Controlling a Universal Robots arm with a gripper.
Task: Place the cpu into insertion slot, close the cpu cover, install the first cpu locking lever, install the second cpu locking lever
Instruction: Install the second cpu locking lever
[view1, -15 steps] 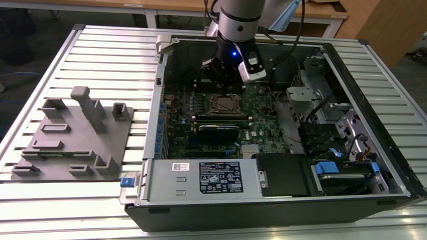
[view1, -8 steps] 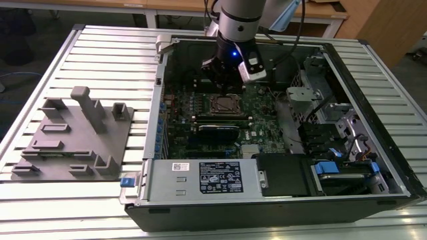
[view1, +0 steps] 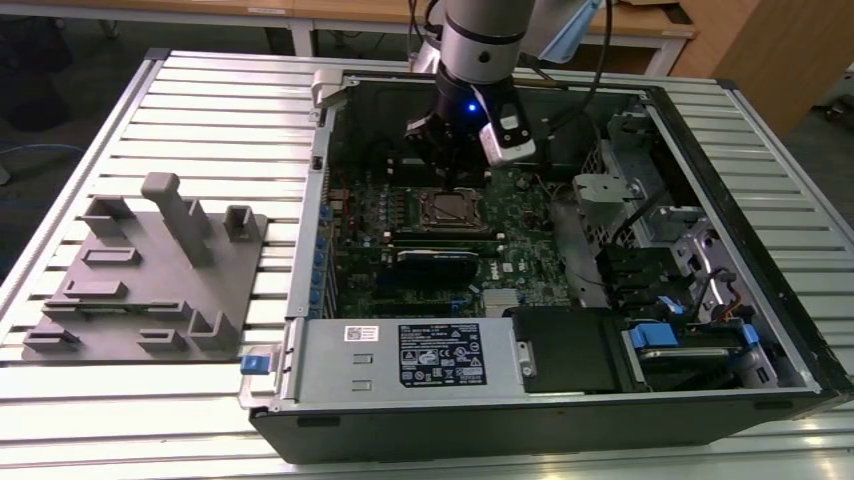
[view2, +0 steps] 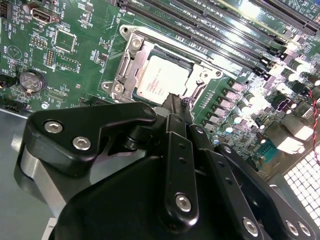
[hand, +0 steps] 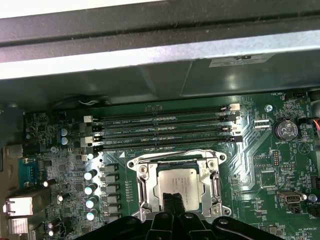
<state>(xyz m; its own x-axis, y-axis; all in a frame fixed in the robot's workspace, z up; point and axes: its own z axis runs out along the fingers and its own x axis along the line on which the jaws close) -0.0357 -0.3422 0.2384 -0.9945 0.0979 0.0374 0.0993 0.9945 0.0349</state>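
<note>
The small square cpu (hand: 179, 186) with its dull silver-grey metal top lies flat in the insertion slot (hand: 176, 165), the square black socket with a metal rim set in the green circuit board (hand: 260, 150) of the open computer case (view1: 747, 330) on the slatted metal bench (view1: 80, 420). The square metal cpu cover (view2: 131, 55), a frame with a window through its middle, appears to lie down around the chip, though whether it is fully seated cannot be judged.

The black claw (hand: 173, 201) hangs just over the socket, its fingers (view2: 175, 107) drawn narrow, nearly together, with nothing between them.

The risks, as I judge them: a tip this close to the chip could press on its edge and tilt it in the socket, bending contacts beneath. If the cover is not flat, a locking lever forced over it could jam. A sideways slip could strike the long black memory slots (hand: 165, 127) nearby.
</note>
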